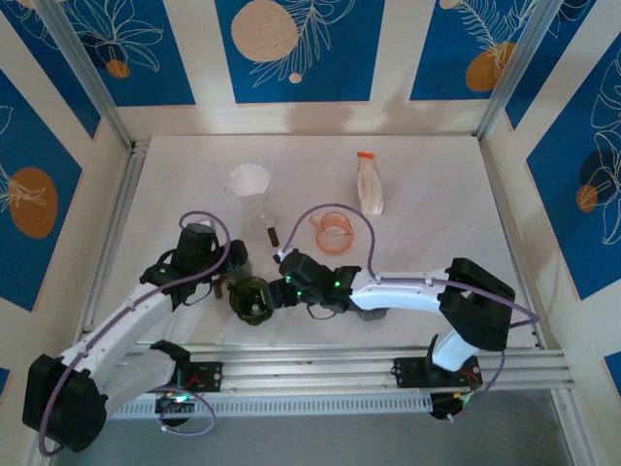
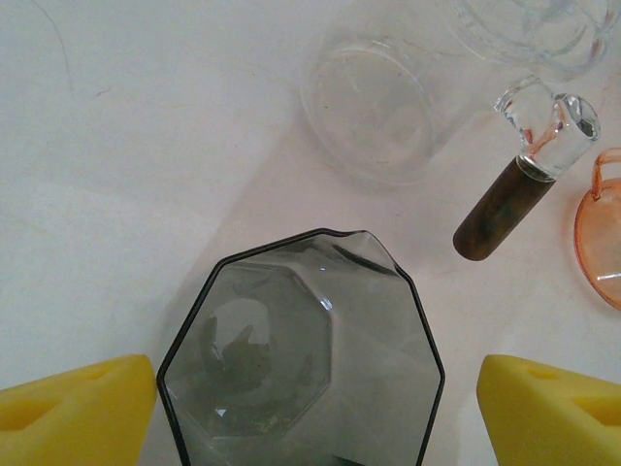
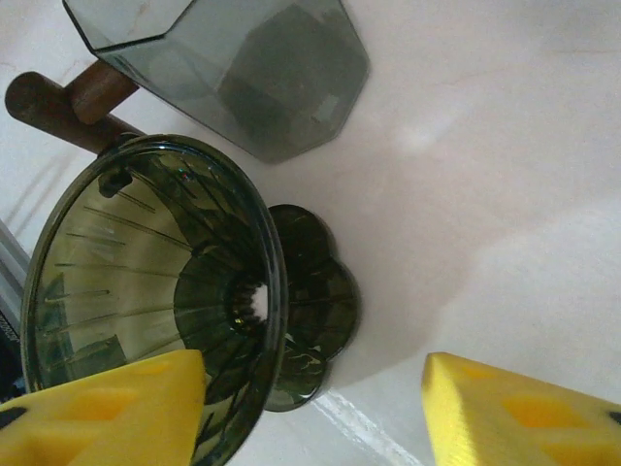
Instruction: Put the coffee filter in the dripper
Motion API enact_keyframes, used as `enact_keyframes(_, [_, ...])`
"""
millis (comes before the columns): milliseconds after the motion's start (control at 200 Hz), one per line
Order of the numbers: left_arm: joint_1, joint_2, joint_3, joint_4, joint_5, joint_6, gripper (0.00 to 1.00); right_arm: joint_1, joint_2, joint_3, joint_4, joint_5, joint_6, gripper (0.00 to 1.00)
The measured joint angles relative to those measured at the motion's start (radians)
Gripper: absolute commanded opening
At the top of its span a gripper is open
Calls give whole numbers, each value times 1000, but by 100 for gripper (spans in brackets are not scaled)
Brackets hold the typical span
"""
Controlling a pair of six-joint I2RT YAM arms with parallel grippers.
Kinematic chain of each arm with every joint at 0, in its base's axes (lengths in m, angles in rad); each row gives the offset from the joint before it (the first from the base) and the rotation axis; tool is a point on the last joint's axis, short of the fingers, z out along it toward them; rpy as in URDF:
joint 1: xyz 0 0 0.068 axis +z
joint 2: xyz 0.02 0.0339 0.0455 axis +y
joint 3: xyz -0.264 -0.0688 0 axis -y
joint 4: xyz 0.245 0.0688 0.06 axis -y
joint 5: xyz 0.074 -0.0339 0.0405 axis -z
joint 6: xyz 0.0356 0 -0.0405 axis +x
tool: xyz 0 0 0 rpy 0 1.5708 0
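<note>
Filter work has not started. The white cone sits at the far middle of the table, well apart from both arms. The step in hand looks like readying the dripper. That dark green piece stands near the front edge and seems upright, mouth toward the right wrist camera and scalloped base underneath.

The right gripper is at the dripper with fingers partly open and closing. One yellow pad overlaps the rim, but whether it touches I cannot tell. The left gripper is spread, with a smoky grey glass standing between its pads, not pinched.

Next — as I judge it — the right fingers would have to close on the dripper's rim or wall and lift it. Only then is a reach across to the filter worthwhile. Paper is thin and light, so a gentle pinch at the edge and a straight drop into the cone would be needed.
</note>
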Motion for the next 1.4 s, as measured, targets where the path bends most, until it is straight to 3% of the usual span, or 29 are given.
enact_keyframes(170, [0,1,-4,6,7,8,86,1,51,55,-29,-12,8,40])
enact_keyframes(440, [5,27,-11,24,27,26,86,8,84,92,-54,-15,29,0])
enact_keyframes(655, [6,39,-16,45,55,43,84,16,6,51,-98,26,37,0])
enact_keyframes(965, [-19,97,-42,142,139,29,79,-2,-431,-43,-401,196,41,0])
enact_keyframes(1206, [-191,162,-47,241,135,-47,77,-29,-737,-61,-668,336,80,0])
enact_keyframes(1401, [-357,251,-21,298,107,-100,76,-58,-837,-59,-797,389,95,0])
